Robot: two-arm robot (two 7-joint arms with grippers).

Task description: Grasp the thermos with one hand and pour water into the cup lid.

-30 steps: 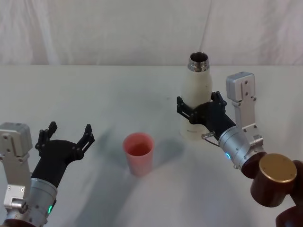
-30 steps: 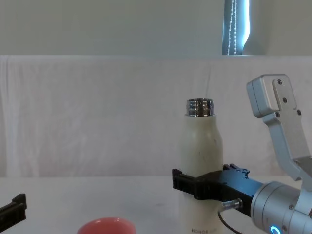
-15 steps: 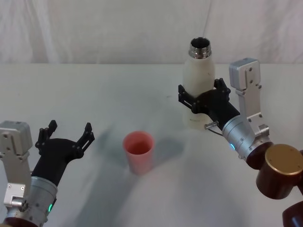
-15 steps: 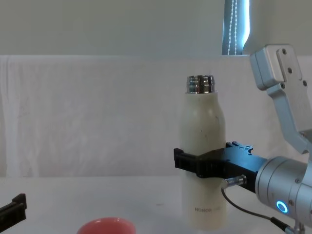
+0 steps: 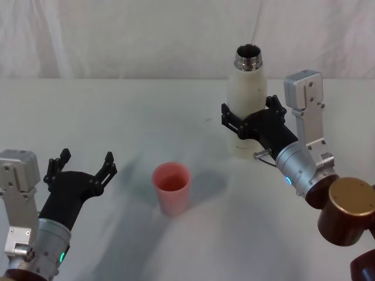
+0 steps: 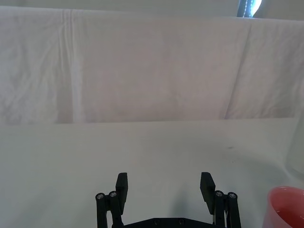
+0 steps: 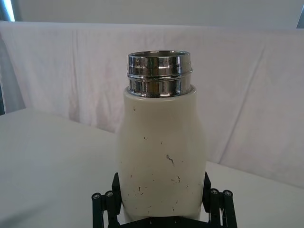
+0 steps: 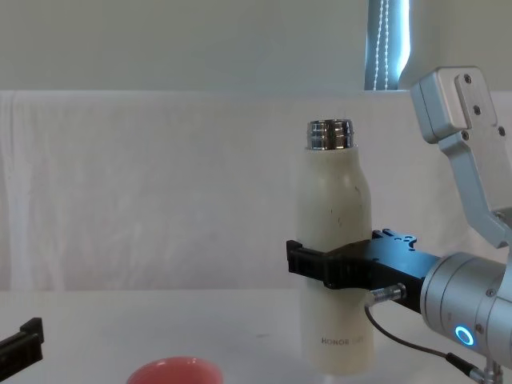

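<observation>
Thermos (image 5: 246, 88) lifted higher, right claw (image 5: 251, 120) clamped

A tall cream-white thermos (image 8: 334, 268) stands upright right of centre, its shiny steel threaded neck open at the top and small grey lettering near its base. The right gripper (image 8: 330, 266), black and mounted on a silver-grey wrist with a glowing blue ring light, comes in from the right and clamps the bottle's lower body. The rim of a salmon-pink cup lid (image 8: 174, 372) peeks up at the bottom edge, left of the thermos. A white cloth backdrop (image 8: 144, 184) hangs behind.
</observation>
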